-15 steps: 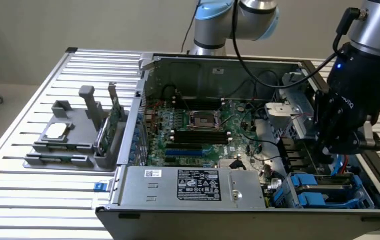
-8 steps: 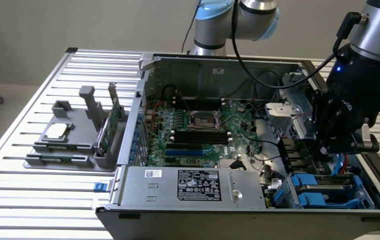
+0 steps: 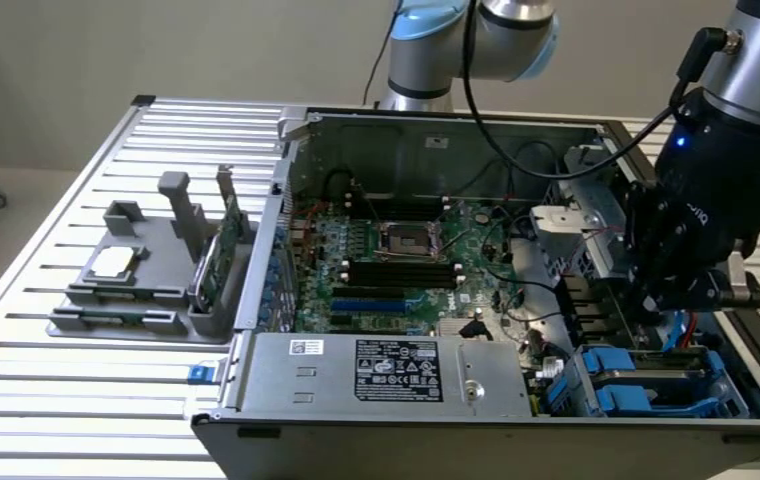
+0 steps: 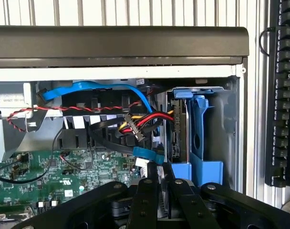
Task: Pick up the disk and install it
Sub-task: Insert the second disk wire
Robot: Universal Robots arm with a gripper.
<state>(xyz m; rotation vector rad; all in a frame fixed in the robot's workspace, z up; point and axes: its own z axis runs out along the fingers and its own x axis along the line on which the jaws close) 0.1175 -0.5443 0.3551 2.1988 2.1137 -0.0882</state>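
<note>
Because the lid is off, the big computer case (image 3: pixel 353 450) lies open on the metal table (image 3: pixel 33 300), so the robot arm (image 3: pixel 740 150) can reach down inside it. The arm stands at the right of the exterior view and dips into the case there, since that is where the drive bay (image 3: pixel 738 385) sits, in the lower right corner. At the left of the exterior view a gray stand (image 3: pixel 140 322) keeps spare parts neat: a small square chip (image 3: pixel 111 262) lies flat on it, and a thin green card (image 3: pixel 227 250) stands on edge in a slot. Inside the bay, the disk (image 4: pixel 178 129) seems to stand on its edge in its blue frame (image 4: pixel 198 143), snug against the bay wall. The gripper (image 4: pixel 160 174) hangs just beside the bay. Its fingers are drawn nearly together, and something small seems to be held between them. A bunch of colored wires (image 4: pixel 135 124) plugs in near the disk, close to the fingers.
</note>
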